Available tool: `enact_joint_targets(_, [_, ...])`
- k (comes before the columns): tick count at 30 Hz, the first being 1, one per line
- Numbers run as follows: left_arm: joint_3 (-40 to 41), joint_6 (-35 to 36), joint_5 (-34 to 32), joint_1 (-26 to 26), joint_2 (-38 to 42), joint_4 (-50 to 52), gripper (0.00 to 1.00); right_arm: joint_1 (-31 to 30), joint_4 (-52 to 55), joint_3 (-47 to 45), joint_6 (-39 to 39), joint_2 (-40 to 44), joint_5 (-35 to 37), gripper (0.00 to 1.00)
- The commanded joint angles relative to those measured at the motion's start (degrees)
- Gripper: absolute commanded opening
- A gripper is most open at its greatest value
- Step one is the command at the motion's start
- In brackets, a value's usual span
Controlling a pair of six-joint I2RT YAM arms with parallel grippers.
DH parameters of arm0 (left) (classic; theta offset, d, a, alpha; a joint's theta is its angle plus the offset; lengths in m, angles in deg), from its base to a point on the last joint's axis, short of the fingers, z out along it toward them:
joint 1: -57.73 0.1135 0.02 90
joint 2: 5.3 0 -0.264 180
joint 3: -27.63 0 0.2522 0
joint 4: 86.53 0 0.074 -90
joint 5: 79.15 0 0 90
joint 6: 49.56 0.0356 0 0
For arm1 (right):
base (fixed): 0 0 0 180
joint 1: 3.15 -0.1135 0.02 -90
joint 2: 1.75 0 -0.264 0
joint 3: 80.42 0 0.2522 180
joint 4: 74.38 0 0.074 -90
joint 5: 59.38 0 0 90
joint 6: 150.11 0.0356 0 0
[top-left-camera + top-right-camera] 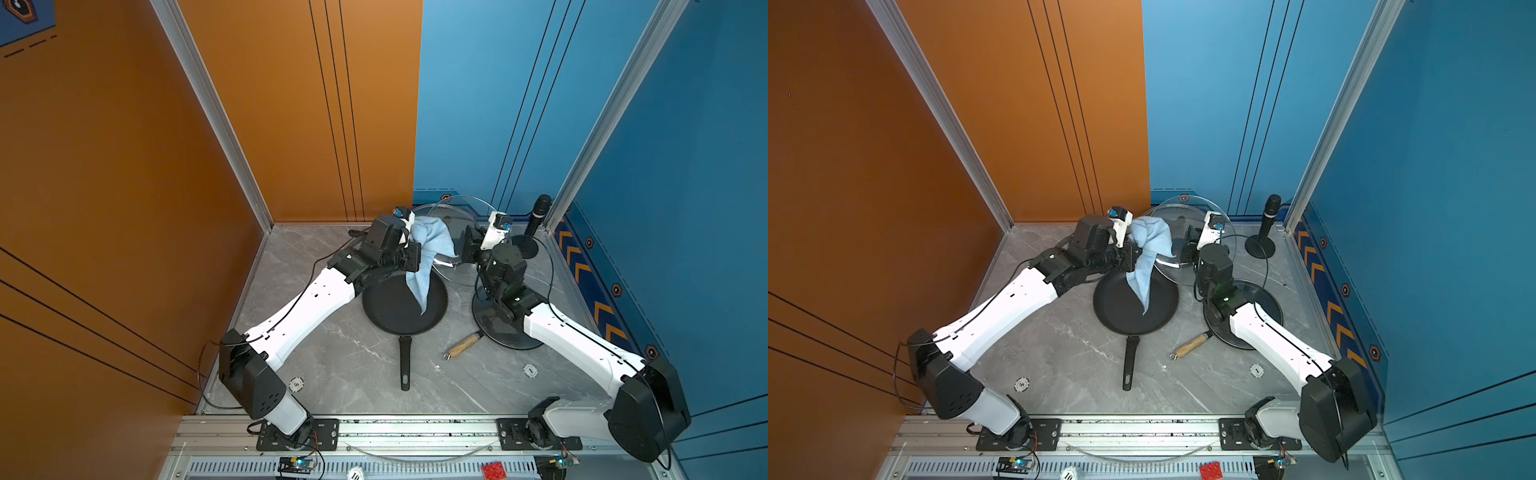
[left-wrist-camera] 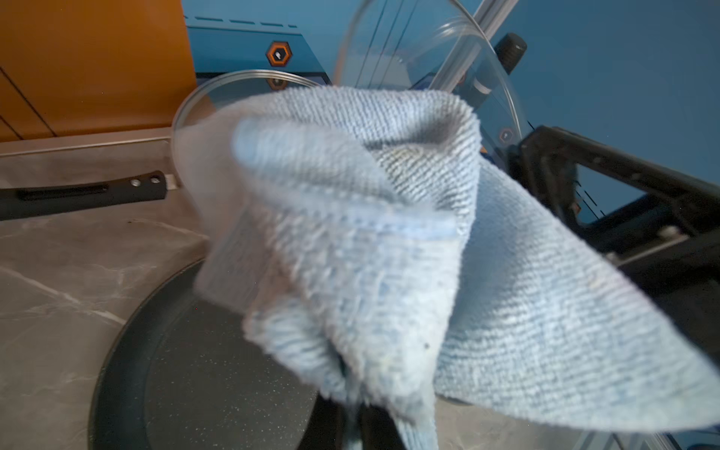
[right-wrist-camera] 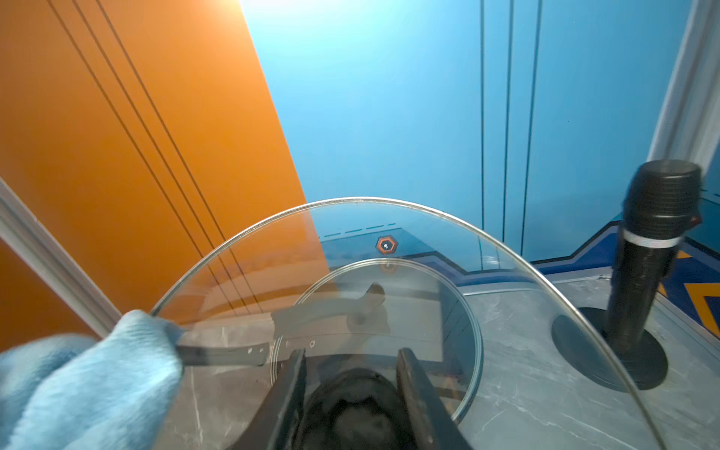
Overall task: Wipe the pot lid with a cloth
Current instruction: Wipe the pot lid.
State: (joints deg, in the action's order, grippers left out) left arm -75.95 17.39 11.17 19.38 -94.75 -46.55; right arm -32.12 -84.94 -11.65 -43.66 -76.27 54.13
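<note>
One cloth (image 1: 434, 241), one raised glass lid (image 3: 272, 265), more than one black frying pan (image 1: 386, 307). The left gripper (image 1: 417, 255) is pressed shut on the cloth — light blue, ribbed, bunched at the lid's rim, tail hanging over one pan. The right gripper (image 3: 350, 374) pinches the lid's knob (image 3: 350, 397).

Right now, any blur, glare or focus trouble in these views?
Left wrist: the cloth fills most of the frame, and its nearest fold is smeared and out of focus. Right wrist: blown-out glare on the wall at the frame edge; the glass pot lid is sharp but see-through. Both top views: evenly lit and sharp; the lid reads mostly as a thin rim.
</note>
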Motion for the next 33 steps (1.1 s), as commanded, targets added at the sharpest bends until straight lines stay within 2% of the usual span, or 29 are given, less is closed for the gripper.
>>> enact_joint_targets(1, [-2.81,2.94,-1.20,-1.14,-0.78,3.27,0.00,0.14,-9.07,0.54,5.51,2.54,2.65,0.00])
enact_joint_targets(8, [-14.48,5.89,0.02,-6.91,-5.75,3.31,0.00,-1.88,-12.15,2.36,12.05,-1.88,4.92,0.00])
enact_joint_targets(17, [-21.62,13.75,-8.45,-12.74,-3.74,3.12,0.00,-3.95,-12.60,3.51,12.55,-5.46,8.22,0.00])
enact_joint_targets(23, [-21.47,14.41,-9.46,-13.41,-2.75,-0.47,0.00,-4.93,-12.27,4.95,13.00,-6.83,7.45,0.00])
enact_joint_targets(29, [-17.90,17.81,-21.20,-14.35,1.63,-2.13,0.00,-4.78,-11.91,4.68,13.69,-7.00,7.69,0.00])
enact_joint_targets(33, [-13.35,19.25,-25.49,-14.49,6.09,-6.19,0.00,-4.51,-11.16,4.68,14.70,-7.21,7.21,0.00])
